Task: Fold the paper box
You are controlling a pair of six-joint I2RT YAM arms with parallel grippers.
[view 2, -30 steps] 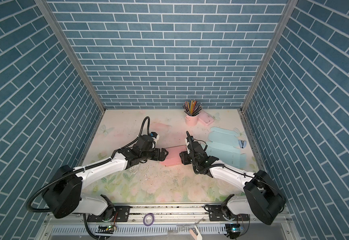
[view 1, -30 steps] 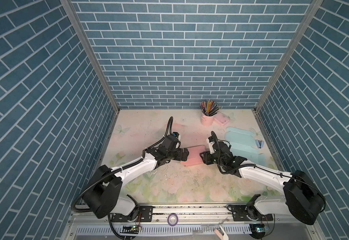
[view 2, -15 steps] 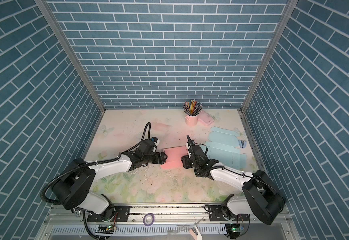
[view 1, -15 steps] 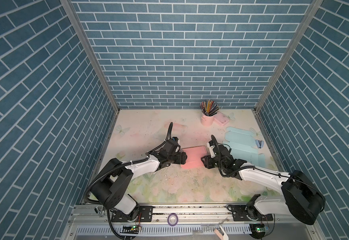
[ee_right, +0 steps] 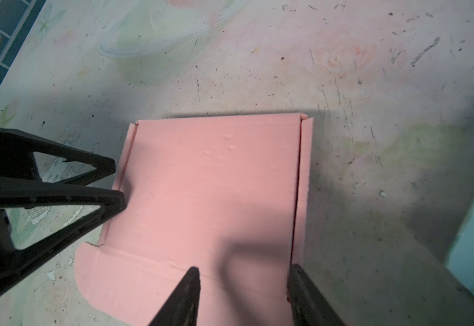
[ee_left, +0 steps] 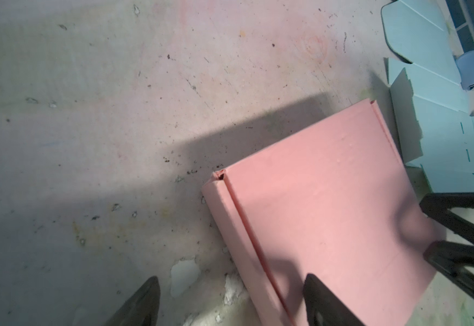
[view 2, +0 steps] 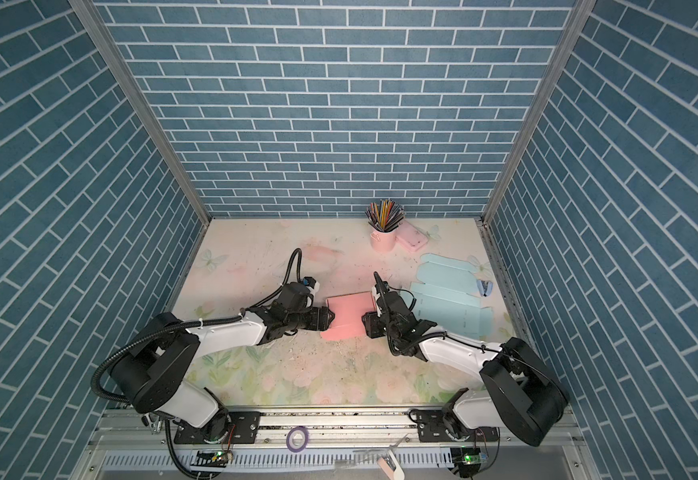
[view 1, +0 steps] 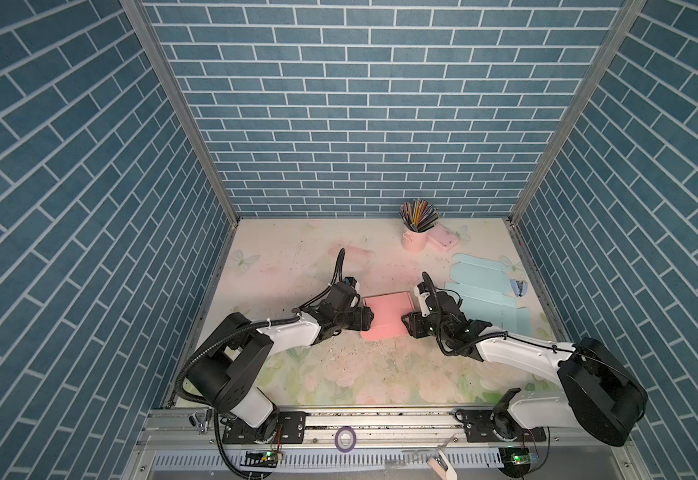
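Narrowing at the left gripper (ee_left: 230,296) is the change: over the last second its arm has swung lower and its jaws have drawn in, though they are apart, one finger on the desk (view 1: 297,257) and one over the lid, straddling the left wall of the box (view 1: 386,316). The right gripper (ee_right: 244,293) has barely altered, its jaws apart astride the right wall. The box lies mid-desk between them, lid down. It looks nearly folded. A pinch to firm the left wall seems imminent, and the near flap (ee_right: 111,276) lies untucked.
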